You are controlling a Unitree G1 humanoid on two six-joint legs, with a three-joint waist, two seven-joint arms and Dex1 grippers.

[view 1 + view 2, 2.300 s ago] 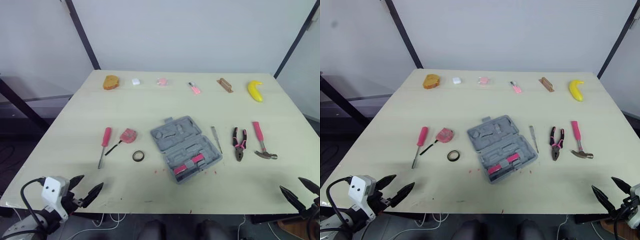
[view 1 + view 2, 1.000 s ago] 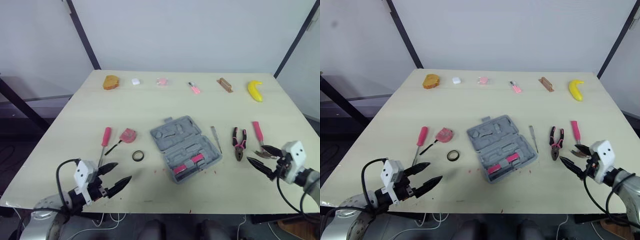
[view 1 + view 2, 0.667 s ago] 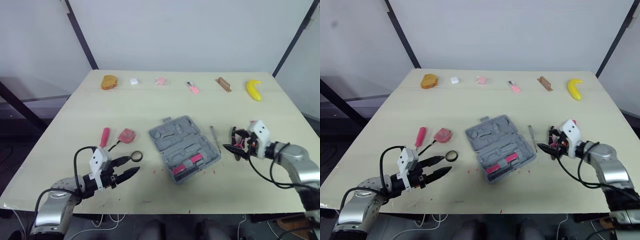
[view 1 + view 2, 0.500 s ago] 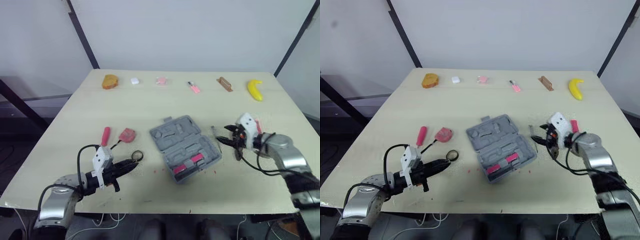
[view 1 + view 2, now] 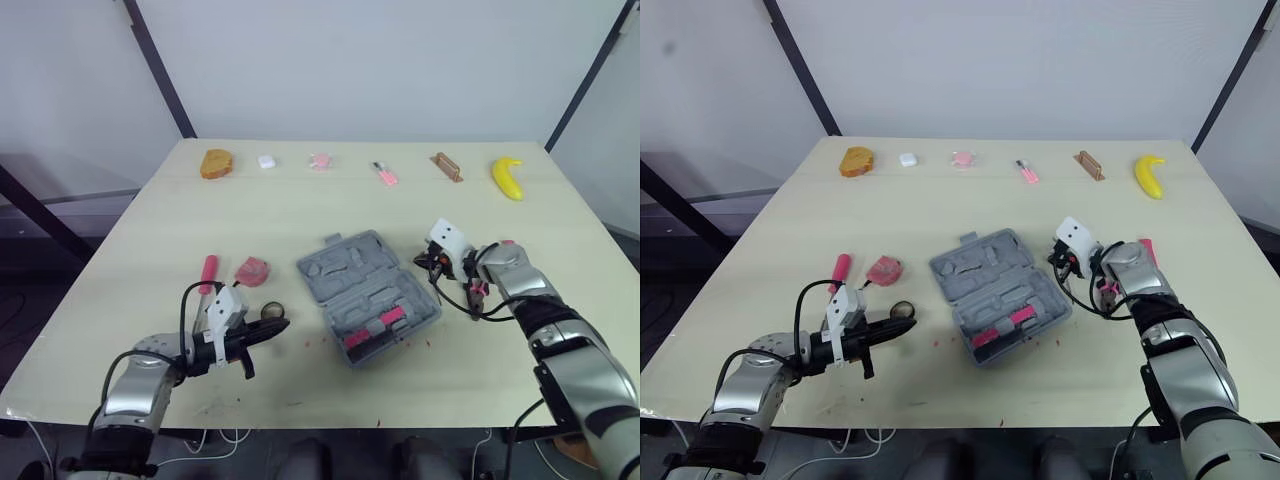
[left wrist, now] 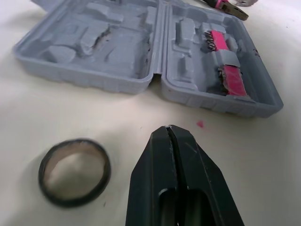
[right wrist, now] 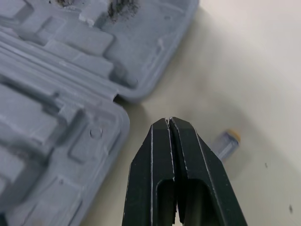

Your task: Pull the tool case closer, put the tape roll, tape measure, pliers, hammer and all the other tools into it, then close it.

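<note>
Tool case [image 5: 368, 295]: I am seeing it lying open mid-table, grey, its moulded slots mostly bare, with pink-banded pieces [image 6: 226, 70] sitting in the near half.
Tape roll [image 6: 74, 170]: lying flat just left of the case, outside it.
Left gripper [image 6: 168, 129]: fingers pressing together, gripping nothing, pointing just beside the roll.
Right gripper [image 7: 169, 120]: fingers pressing together, empty, pointing at the case's right edge.

You have nothing to read here: no lettering, label, brand or number is legible on the tool case [image 5: 368, 297] or anywhere on the table [image 5: 300, 215].
</note>
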